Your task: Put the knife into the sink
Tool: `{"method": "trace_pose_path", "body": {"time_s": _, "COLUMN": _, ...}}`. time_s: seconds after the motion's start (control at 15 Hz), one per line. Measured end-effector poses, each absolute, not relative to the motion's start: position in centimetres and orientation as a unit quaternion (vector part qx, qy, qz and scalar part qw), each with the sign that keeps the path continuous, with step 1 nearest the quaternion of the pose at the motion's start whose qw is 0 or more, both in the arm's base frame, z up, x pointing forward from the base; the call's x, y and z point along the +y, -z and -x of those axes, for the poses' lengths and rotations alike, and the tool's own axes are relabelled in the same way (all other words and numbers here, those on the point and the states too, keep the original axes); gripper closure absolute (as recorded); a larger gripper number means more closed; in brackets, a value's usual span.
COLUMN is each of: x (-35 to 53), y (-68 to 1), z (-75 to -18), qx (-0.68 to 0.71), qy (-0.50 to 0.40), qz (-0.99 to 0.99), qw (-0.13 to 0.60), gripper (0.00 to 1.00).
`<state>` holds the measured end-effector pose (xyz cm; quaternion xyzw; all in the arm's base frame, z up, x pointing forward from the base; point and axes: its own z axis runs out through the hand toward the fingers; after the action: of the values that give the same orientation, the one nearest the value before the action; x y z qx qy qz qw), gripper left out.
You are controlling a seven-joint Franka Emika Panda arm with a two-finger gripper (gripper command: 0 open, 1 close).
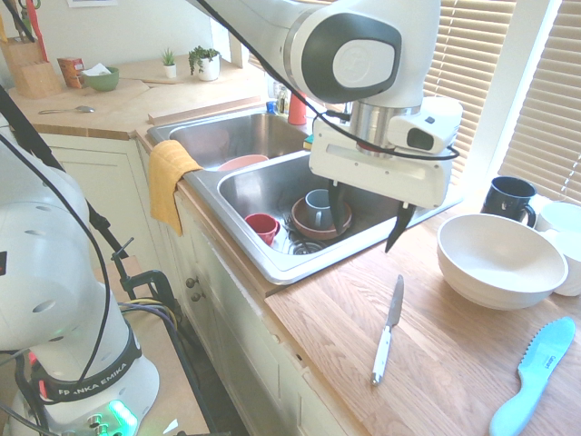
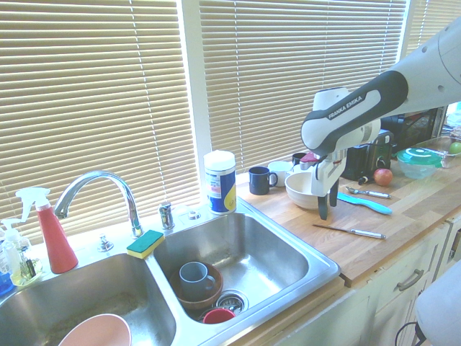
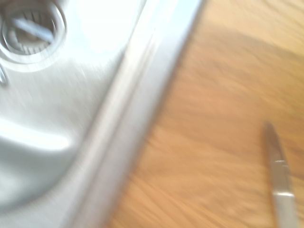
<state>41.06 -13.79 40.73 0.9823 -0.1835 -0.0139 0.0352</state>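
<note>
Knife (image 1: 388, 330) lies flat on the wooden surface (image 1: 436, 363), near its front edge, just beside the sink (image 1: 272, 259) rim's corner but apart from it. Blade tip points toward the sink, white handle toward the front edge. Untouched.

Gripper (image 1: 369, 221) hangs above the sink rim, pointing down, jaws spread wide, holding nothing. Well above the knife, not yet over it.

Handling, by my reckoning: light, rigid, thin. Metal blade is smooth and likely slick; it sits almost flush with the wood, so little to get under. Handle looks thicker and rounder, a better place to pinch, across its width near the middle or close to where blade meets handle, so it does not tip. Jaws would need little or no turning to straddle the knife's line. Not fragile; dropping it into steel would only clatter.

Materials: surface is warm oiled wood planks, matte, with visible grain. Sink is brushed stainless, rectangular, flat shiny rim; it holds a grey mug (image 1: 317, 207) in a brown bowl and a small red cup (image 1: 262, 226). Wide white bowl (image 1: 499, 259) sits behind the knife; blue serrated plastic knife (image 1: 536, 372) toward the surface's right end, well apart. Wrist view is blurred; it shows rim, wood and the knife's tip (image 3: 280, 175).
</note>
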Motion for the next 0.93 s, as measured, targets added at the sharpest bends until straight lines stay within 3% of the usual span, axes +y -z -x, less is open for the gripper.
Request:
{"method": "trace_pose_path", "body": {"time_s": 0.73, "x": -22.8, "y": -34.5, "z": -34.9, "qx": -0.195, "qy": 0.033, "qz": -0.980, "qw": 0.031, "gripper": 0.00}}
{"method": "trace_pose_path", "body": {"time_s": 0.8, "x": -23.0, "y": -34.2, "z": -34.7, "qx": -0.195, "qy": 0.034, "qz": -0.980, "qw": 0.032, "gripper": 1.00}}
{"method": "trace_pose_path", "body": {"time_s": 0.93, "x": -23.4, "y": -33.5, "z": -34.5, "qx": -0.197, "qy": 0.036, "qz": -0.979, "qw": 0.032, "gripper": 1.00}}
